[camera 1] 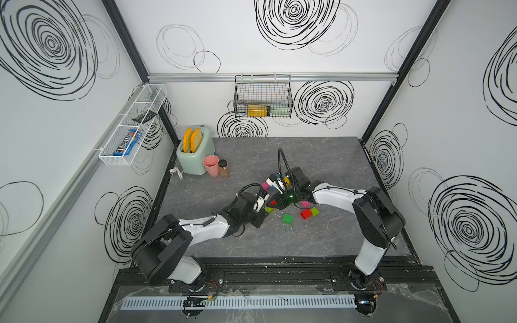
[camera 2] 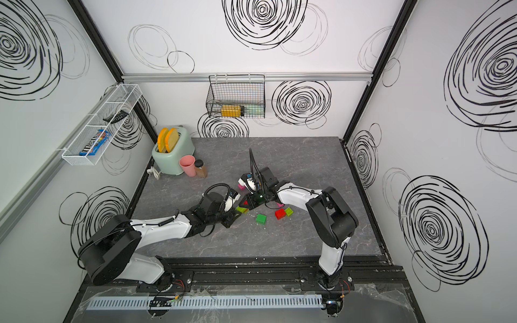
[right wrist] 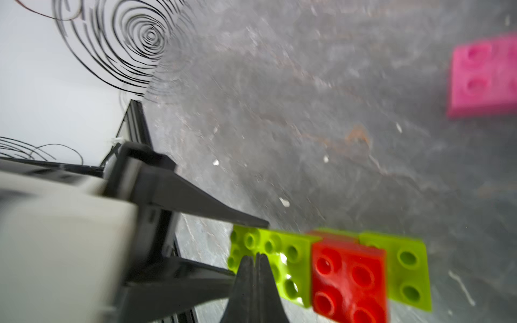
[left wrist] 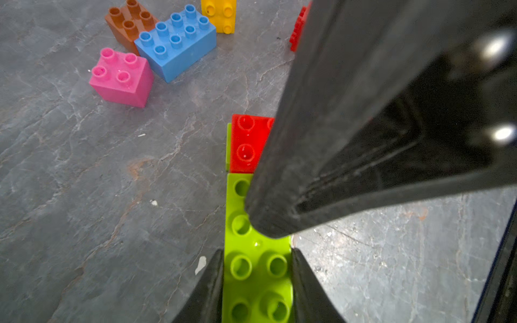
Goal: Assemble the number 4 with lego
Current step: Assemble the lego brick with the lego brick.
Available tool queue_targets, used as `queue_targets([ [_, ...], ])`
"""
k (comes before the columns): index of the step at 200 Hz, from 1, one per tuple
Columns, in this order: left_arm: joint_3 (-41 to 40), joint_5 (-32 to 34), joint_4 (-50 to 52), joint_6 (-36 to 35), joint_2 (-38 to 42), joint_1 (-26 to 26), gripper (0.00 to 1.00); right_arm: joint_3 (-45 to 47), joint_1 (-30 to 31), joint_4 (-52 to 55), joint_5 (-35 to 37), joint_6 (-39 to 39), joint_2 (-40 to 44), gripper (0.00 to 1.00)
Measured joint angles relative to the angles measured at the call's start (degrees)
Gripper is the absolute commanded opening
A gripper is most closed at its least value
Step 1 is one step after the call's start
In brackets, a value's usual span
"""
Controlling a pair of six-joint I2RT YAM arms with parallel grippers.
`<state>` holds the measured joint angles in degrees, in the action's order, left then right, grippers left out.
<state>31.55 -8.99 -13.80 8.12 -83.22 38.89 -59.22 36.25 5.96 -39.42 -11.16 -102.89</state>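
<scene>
A long lime lego brick (left wrist: 257, 274) lies on the grey table, and my left gripper (left wrist: 257, 253) is shut on its sides. A red brick (left wrist: 246, 144) is stacked on its far part, with more lime (right wrist: 408, 268) showing beyond the red brick (right wrist: 347, 279). My right gripper (right wrist: 257, 256) is shut and empty, its tips pressed down on the lime brick's studs (right wrist: 279, 251). In both top views the two grippers meet mid-table, left gripper (camera 1: 267, 211) and right gripper (camera 1: 275, 205). Loose bricks nearby: pink (left wrist: 121, 77), blue (left wrist: 176, 42), orange (left wrist: 130, 21), yellow (left wrist: 221, 14).
More loose bricks lie toward the right arm: green (camera 1: 287, 219), red (camera 1: 306, 214), lime (camera 1: 315, 211), pink (camera 1: 305, 204). A mint toaster (camera 1: 194, 156), a pink cup (camera 1: 211, 165) and a small jar (camera 1: 223, 168) stand at the back left.
</scene>
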Motion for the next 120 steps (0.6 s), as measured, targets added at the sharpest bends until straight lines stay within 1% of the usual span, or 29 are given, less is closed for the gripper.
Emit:
queue_targets([
  [11, -0.04, 0.42, 0.0, -0.28, -0.07, 0.11, 0.0, 0.9, -0.39, -1.49, -1.46, -0.33, -0.7, 0.0],
  [41, 0.02, 0.48, -0.22, -0.48, -0.26, 0.11, 0.0, 2.54, -1.09, -4.07, -1.57, -0.59, -0.17, 0.0],
  [120, 0.52, 0.11, -0.42, -0.61, -0.74, 0.11, 0.0, 1.14, -1.84, -2.16, -2.67, -1.73, 0.02, 0.0],
])
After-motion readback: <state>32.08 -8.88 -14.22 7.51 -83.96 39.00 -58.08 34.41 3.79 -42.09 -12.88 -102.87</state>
